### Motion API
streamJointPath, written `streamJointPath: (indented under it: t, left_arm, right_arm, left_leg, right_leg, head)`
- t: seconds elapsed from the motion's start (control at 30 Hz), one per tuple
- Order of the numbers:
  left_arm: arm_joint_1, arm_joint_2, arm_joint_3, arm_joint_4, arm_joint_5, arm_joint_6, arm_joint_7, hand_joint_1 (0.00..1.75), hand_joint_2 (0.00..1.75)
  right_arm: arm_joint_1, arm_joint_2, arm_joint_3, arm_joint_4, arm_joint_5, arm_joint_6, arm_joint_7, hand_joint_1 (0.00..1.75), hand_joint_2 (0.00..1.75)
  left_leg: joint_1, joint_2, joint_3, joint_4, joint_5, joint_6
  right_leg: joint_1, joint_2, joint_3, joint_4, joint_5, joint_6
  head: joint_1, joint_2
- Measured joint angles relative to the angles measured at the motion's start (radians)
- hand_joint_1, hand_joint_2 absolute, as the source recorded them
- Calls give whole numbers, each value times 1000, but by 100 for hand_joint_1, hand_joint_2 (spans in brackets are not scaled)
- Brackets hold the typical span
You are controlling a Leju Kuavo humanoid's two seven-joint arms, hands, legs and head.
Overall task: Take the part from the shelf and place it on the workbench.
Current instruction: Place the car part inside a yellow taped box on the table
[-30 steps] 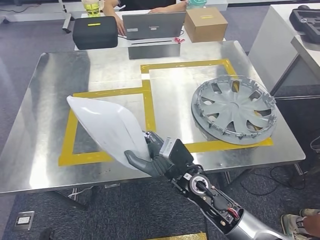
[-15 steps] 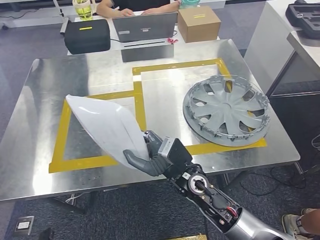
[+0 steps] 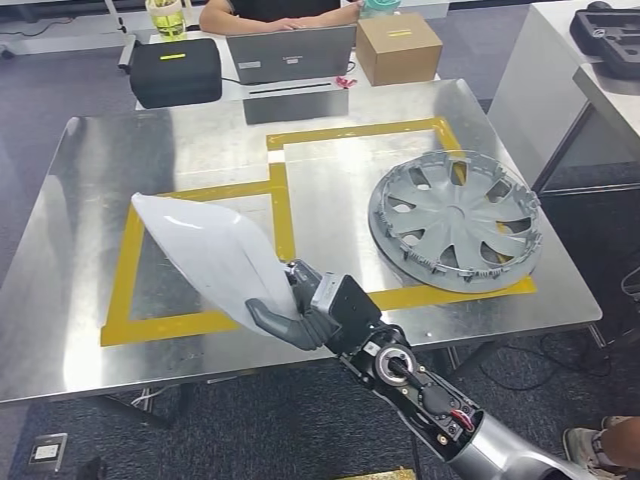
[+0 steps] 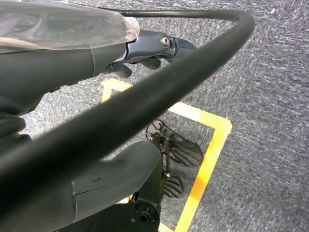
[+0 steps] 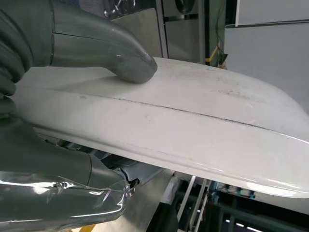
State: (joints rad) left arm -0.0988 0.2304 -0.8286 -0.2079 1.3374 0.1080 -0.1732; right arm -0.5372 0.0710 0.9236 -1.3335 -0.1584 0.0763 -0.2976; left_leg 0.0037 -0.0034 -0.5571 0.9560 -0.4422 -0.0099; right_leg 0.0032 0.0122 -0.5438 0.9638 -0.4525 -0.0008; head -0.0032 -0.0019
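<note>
Fingers [image 3: 298,285] of the right hand [image 3: 302,310] clench the white part [image 3: 211,255], thumb pressed on its face, above the worktop [image 3: 90,190]. Left hand [image 4: 146,48]: grasp unclear.

- The part [image 3: 215,255], a smooth, glossy white curved panel that is tapering to a blunt tip at its far end, is hanging tilted in the air above the front left of the surface [image 3: 90,180], over the left square of yellow tape.
- Its near end is sitting in the right hand [image 3: 298,310], the thumb lying across its upper face and the fingers [image 5: 54,171] pressing from beneath.
- The surface, a shiny steel workbench top, is lying flat below it.
</note>
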Motion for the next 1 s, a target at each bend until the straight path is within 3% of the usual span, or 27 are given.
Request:
streamJointPath:
  t: [0.13, 0.23, 0.27, 0.33, 0.37, 0.4, 0.43, 0.47, 0.53, 0.57, 0.63, 0.7, 0.77, 0.83, 0.9, 0.93, 1.0]
  left_arm:
    - [0, 0, 0, 0, 0, 0, 0, 0, 175]
    - [0, 0, 0, 0, 1, 0, 0, 0, 175]
    - [0, 0, 0, 0, 1, 0, 0, 0, 175]
    - [0, 0, 0, 0, 2, 0, 0, 0, 175]
    - [1, 0, 0, 0, 2, 0, 0, 0, 175]
    - [1, 0, 0, 0, 2, 0, 0, 0, 175]
    - [2, 0, 0, 0, 2, 0, 0, 0, 175]
    - [3, -1, 0, 0, 2, 0, 0, 0, 175]
    - [2, -1, 0, 0, 2, 0, 0, 0, 175]
    - [1, -1, 0, 0, 2, 0, -1, 0, 175]
    - [-1, -1, 0, 0, 2, 0, -1, 0, 175]
    - [2, -1, 0, 0, 2, 0, -2, 0, 175]
    - [2, -1, 0, 0, 2, 0, -2, 0, 175]
    - [-2, -2, 0, 0, 1, 0, -2, 0, 175]
    - [-2, -2, 0, 0, 0, 0, -2, 0, 175]
    - [-1, -2, 0, 0, 0, 0, -2, 0, 175]
    - [1, -2, 0, 0, 0, 0, -2, 0, 175]
  right_arm:
    - [0, 0, 0, 1, 2, -2, -1, 171, 175]
    - [-3, 1, 0, 1, 4, -3, -1, 171, 175]
    - [-5, 2, 0, 1, 6, -3, -1, 171, 175]
    - [-5, 1, 0, 2, 11, -5, 0, 171, 175]
    - [-3, 1, 0, 3, 13, -6, 0, 171, 175]
    - [-1, 1, 0, 5, 15, -7, 1, 171, 175]
    - [0, 0, 1, 6, 16, -8, 2, 171, 175]
    - [1, 0, 1, 8, 17, -8, 2, 171, 175]
    - [0, 0, 1, 9, 19, -8, 2, 171, 175]
    - [0, 0, 1, 9, 19, -8, 2, 171, 175]
    - [1, 0, 1, 10, 20, -8, 3, 171, 175]
    - [0, 1, 1, 10, 21, -8, 4, 171, 175]
    - [-3, 3, 1, 9, 21, -9, 3, 171, 175]
    - [-3, 3, 0, 9, 21, -9, 3, 171, 175]
    - [-1, 3, 1, 10, 22, -9, 3, 171, 175]
    - [0, 3, 1, 11, 23, -9, 3, 171, 175]
    - [0, 3, 1, 11, 23, -9, 3, 171, 175]
  left_leg:
    - [-6, 0, 0, 0, -1, 6]
    - [4, -1, 13, -22, 8, 18]
    - [8, -3, 18, -30, 10, 21]
    - [10, -8, 21, -32, 11, 24]
    - [11, -14, 22, -32, 10, 23]
    - [12, -20, 22, -32, 9, 22]
    - [14, -29, 24, -31, 7, 20]
    - [16, -38, 27, -30, 5, 16]
    - [20, -56, 30, -25, -2, 4]
    - [21, -65, 27, -21, -3, -3]
    - [25, -82, 16, -17, -1, -17]
    - [31, -92, 11, -16, 0, -30]
    - [30, -59, -12, 34, -26, -38]
    - [26, -17, -86, 170, -81, -42]
    - [26, -7, -160, 288, -111, -42]
    - [26, -5, -171, 294, -98, -41]
    - [24, 12, -127, 186, -24, -35]
  right_leg:
    - [-5, -1, 2, -3, 1, 6]
    - [-3, -4, -3, 13, -17, 17]
    - [-3, -4, -19, 50, -39, 21]
    - [-7, -5, -81, 186, -102, 27]
    - [-10, -5, -113, 251, -123, 30]
    - [-13, -5, -132, 287, -126, 34]
    - [-16, -5, -133, 282, -110, 37]
    - [-19, -3, -113, 235, -75, 40]
    - [-27, 27, -47, 94, -7, 44]
    - [-30, 43, -20, 39, 7, 43]
    - [-27, 57, 1, 5, 2, 35]
    - [-25, 40, 7, -3, 1, 21]
    - [-25, 18, 20, -15, 2, 7]
    - [-21, -9, 27, -21, -1, -5]
    - [-16, -35, 29, -21, -5, -11]
    - [-15, -46, 31, -21, -8, -12]
    - [-13, -67, 39, -21, -15, -10]
  head:
    - [-3, 0]
    - [-4, 0]
    - [-1, 0]
    - [9, 0]
    - [13, 0]
    - [15, 0]
    - [17, 0]
    - [19, 0]
    - [24, 0]
    - [26, 0]
    - [25, 0]
    - [21, 0]
    - [9, 0]
    - [-10, 0]
    - [-20, 0]
    - [-23, 0]
    - [-31, 0]
